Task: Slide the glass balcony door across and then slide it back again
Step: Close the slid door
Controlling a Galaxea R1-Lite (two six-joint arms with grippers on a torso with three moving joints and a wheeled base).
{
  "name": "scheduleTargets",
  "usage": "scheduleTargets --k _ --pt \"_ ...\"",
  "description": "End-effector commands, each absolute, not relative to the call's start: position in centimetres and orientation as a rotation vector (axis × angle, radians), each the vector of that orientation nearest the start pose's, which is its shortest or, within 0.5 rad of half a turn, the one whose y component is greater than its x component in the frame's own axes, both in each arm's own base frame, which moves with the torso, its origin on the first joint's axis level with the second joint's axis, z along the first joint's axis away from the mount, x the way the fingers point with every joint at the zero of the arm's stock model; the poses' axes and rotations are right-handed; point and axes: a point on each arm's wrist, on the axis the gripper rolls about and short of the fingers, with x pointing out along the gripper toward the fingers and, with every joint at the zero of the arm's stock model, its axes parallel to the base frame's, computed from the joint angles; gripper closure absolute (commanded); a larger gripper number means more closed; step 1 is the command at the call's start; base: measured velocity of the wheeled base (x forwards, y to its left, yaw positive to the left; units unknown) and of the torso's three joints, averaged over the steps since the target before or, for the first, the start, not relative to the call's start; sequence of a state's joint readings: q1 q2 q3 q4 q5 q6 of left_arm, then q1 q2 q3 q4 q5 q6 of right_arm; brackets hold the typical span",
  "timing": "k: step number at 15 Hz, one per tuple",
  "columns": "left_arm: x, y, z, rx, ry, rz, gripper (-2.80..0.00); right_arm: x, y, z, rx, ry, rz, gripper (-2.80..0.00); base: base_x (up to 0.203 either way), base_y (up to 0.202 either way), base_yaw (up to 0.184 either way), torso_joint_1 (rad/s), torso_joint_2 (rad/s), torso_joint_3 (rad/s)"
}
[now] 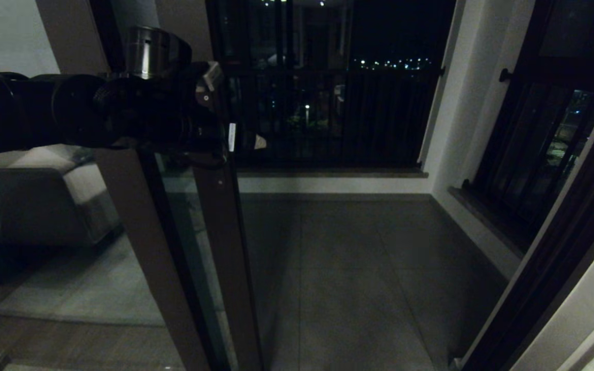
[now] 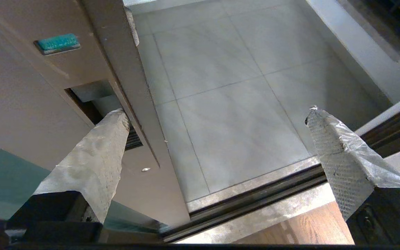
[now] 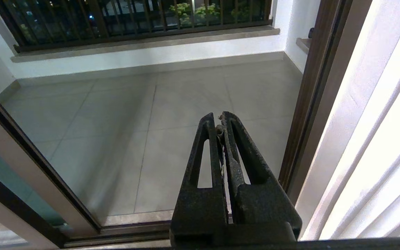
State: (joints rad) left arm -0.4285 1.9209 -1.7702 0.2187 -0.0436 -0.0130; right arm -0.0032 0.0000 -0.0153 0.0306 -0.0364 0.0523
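Left gripper point(image 2: 217, 114) spread to full width, gripping nothing, one taped finger point(image 2: 96, 163) lodged in the narrow recessed black handle point(image 2: 92, 100) of the tall brown-framed glass balcony door point(image 1: 219, 257), standing left of centre. Likely heavy, rigid, fragile glass; best pushed at that stile. Floor track point(image 2: 255, 194) unobstructed, tiled balcony floor point(image 1: 359, 278) open rightward. Right gripper point(image 3: 220, 126) parked, pressed closed, empty.

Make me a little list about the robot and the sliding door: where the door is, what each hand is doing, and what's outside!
Door: glass balcony door slid over to the left, doorway open
Left hand: open wide, at the door's edge, one finger tucked in the handle slot
Right hand: shut, holding nothing, away from the door
Outside: tiled balcony floor, dark railing, night lights beyond
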Motion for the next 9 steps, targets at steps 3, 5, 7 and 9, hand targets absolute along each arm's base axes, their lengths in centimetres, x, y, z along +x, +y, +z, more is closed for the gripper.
scheduleTargets --k 3,5,7,9 --pt "34.7 -17.0 28.7 0.067 0.385 -0.483 -2.8 -2.4 -0.1 7.7 0.052 0.016 -0.04 0.0 0.0 0.0 0.0 0.0 0.0 0.0" --pt "34.7 -17.5 28.5 0.067 0.389 -0.471 -2.8 -2.4 -0.1 7.7 0.053 0.016 -0.039 0.0 0.0 0.0 0.0 0.0 0.0 0.0" --pt "35.0 -17.9 28.4 0.062 0.358 -0.474 -2.8 -2.4 -0.1 7.7 0.052 0.016 -0.04 0.0 0.0 0.0 0.0 0.0 0.0 0.0" --pt "35.5 -18.6 28.1 0.048 0.331 -0.452 -2.8 -2.4 -0.1 7.7 0.052 0.016 -0.04 0.0 0.0 0.0 0.0 0.0 0.0 0.0"
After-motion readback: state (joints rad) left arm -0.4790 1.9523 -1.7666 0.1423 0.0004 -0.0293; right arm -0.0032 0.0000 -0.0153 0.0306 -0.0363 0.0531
